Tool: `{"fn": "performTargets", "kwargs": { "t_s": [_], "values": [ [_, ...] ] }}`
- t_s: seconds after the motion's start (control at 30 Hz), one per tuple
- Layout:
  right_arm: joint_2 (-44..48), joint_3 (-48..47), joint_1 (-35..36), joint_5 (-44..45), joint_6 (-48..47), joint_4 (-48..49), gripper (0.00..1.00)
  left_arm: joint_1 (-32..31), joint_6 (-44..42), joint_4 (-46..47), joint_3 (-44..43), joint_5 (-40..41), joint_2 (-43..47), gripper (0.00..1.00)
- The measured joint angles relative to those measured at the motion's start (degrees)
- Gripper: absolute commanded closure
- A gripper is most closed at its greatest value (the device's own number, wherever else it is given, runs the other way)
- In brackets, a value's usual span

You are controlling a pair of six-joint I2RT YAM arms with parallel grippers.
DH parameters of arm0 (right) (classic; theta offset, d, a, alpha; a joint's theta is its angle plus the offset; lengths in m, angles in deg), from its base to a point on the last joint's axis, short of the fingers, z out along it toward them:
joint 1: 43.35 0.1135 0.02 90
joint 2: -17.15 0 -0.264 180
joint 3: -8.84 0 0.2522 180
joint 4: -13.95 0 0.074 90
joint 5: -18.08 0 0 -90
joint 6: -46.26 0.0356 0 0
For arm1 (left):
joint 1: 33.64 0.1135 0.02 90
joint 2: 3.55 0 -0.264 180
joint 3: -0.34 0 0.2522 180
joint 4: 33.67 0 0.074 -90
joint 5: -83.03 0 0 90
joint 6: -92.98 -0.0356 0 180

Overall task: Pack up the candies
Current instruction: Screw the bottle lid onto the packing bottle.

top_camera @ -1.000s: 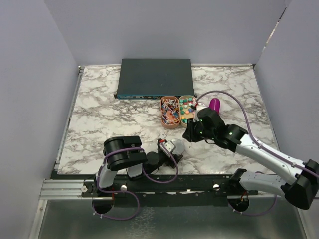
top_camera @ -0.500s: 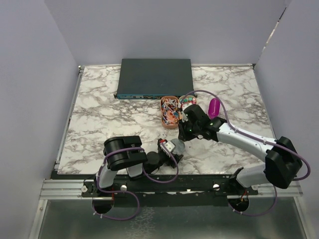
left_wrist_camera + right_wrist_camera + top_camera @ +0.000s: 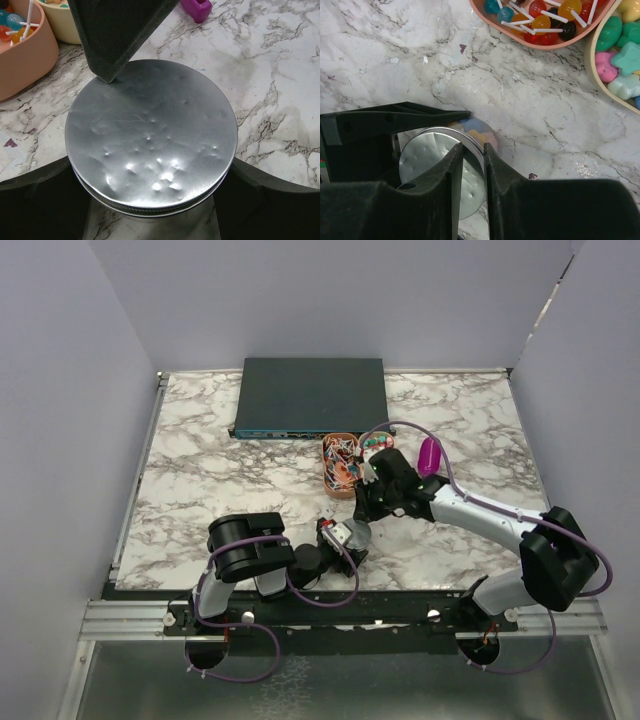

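A: Candies, where?
B: Most are seen in the cream tray, beyond the right gripper and not touched by it. A few are seen thru the jar wall, just under its tips.
A: Grippers?
B: The jar is clamped by the left gripper, fingers wide, one per side below the silver lid. The right's fingers are held nearly together over the lid rim; pinched or not can't be told.
A: Writing?
B: Strip on the dark box front is too small to be read.
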Motion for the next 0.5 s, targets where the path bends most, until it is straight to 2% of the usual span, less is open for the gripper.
{"fn": "performTargets", "kwargs": {
  "t_s": [0.5],
  "values": [
    [5.95, 9.88, -1.09, -3.34, 4.11, 10.95, 0.82, -0.11, -0.59, -0.22, -0.09, -0.24, 0.0, 0.55]
  ]
}}
